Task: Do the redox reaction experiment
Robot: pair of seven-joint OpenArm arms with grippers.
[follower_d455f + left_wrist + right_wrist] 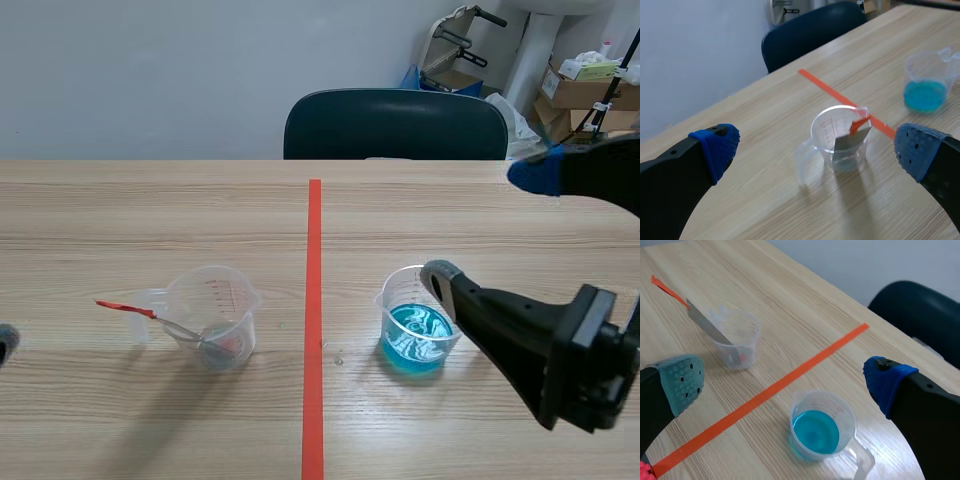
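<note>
A clear beaker [212,317] stands left of the orange-red tape line, with a grey metal strip [160,322] leaning in it, its red end [122,307] sticking out to the left. Right of the line stands a clear beaker of blue liquid [414,332]. My right gripper [487,225] is open above and just right of the blue beaker, holding nothing; from its own camera the blue beaker [821,429] lies under it and the strip beaker [736,339] ahead. My left gripper [815,146] is open and empty, with the strip beaker [841,137] ahead between its fingers.
A dark chair [395,125] stands at the table's far edge. Cardboard boxes [585,95] and other clutter lie behind it at the right. The orange-red tape line [314,300] runs down the middle of the wooden table [150,220].
</note>
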